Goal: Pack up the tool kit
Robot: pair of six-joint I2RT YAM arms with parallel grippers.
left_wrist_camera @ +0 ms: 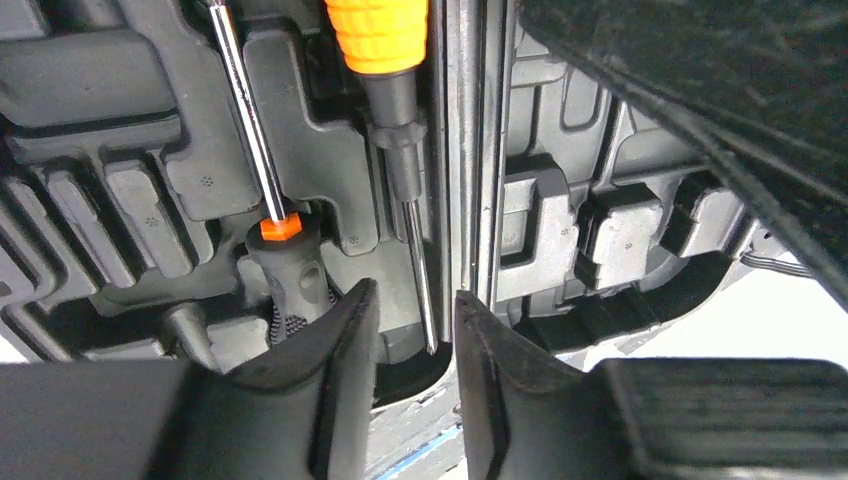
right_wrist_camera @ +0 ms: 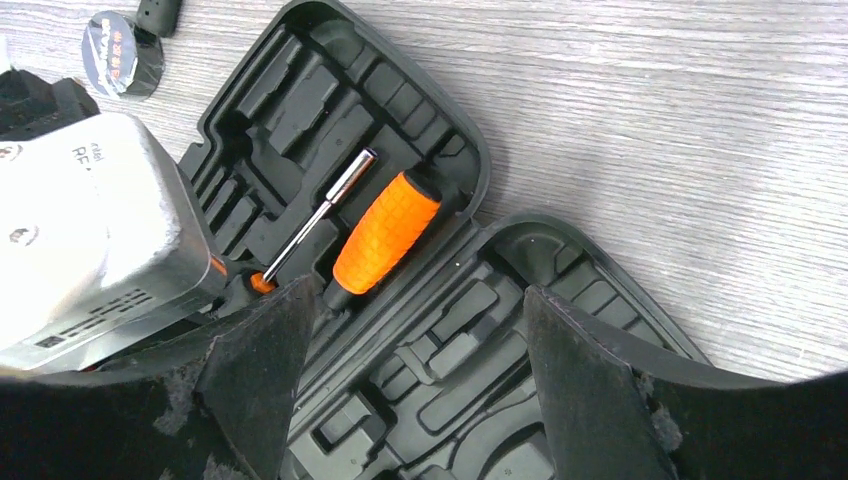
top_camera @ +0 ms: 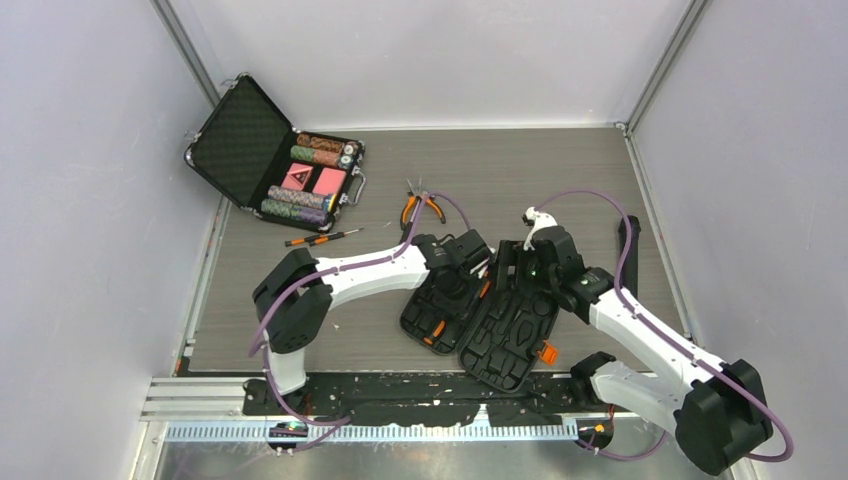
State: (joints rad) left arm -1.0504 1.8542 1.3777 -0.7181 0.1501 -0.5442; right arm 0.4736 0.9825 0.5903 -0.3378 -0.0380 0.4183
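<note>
The tool kit (top_camera: pixel 515 335) lies open and flat on the counter (top_camera: pixel 560 180). Both halves have their moulded slots facing up. The orange latch (top_camera: pixel 547 352) sits on the outer edge of the right half.

My left tool (left_wrist_camera: pixel 415 300) hangs low over the left half of the tool kit, close to the hinge. Its fingers (left_wrist_camera: pixel 335 345) stand a narrow gap apart and hold nothing. Just beyond their tips, a screwdriver (left_wrist_camera: pixel 380 35) with an orange handle lies in the slot next to the hinge, blade pointing toward the tool. One slot farther from the hinge lies a second screwdriver with an orange collar on its black handle.

My right tool (right_wrist_camera: pixel 418 290) hangs above the hinge, over both halves. Its fingers (right_wrist_camera: pixel 580 380) are spread wide, with nothing between them.

The pliers (top_camera: pixel 420 207) lie on the counter beyond the far end of the tool kit, clear of it. A thin screwdriver (top_camera: pixel 322 238) lies farther off, to the far left of the tool kit. Past that stands an open briefcase (top_camera: pixel 275 165) of chips and red cards. A small round black item (right_wrist_camera: pixel 120 50) rests on the counter off the left half of the tool kit. It may be a roll of tape, but the view does not settle this.
</note>
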